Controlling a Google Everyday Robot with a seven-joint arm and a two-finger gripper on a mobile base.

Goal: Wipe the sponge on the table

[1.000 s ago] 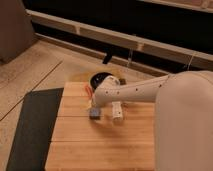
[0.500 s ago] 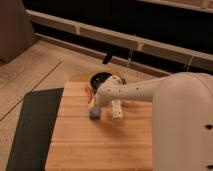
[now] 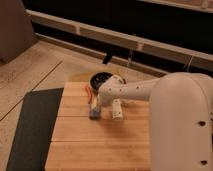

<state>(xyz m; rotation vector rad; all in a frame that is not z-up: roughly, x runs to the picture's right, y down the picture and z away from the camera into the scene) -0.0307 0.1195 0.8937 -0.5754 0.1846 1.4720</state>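
Observation:
The sponge (image 3: 93,112), a small blue-grey block, lies on the light wooden table (image 3: 85,142) left of centre. My white arm reaches in from the right, and its gripper (image 3: 96,103) ends right above the sponge, at its far end. Whether it touches the sponge is hidden by the arm. A white bottle-like tube (image 3: 117,110) lies just right of the sponge.
A thin orange-red object (image 3: 89,92) lies behind the sponge, near a dark round dish (image 3: 100,79) at the table's far edge. A dark grey mat (image 3: 32,125) covers the floor left of the table. My arm's bulky white body fills the right side.
The gripper has shifted slightly sideways and down, and the sponge has stayed in about the same place, compared with a second ago.

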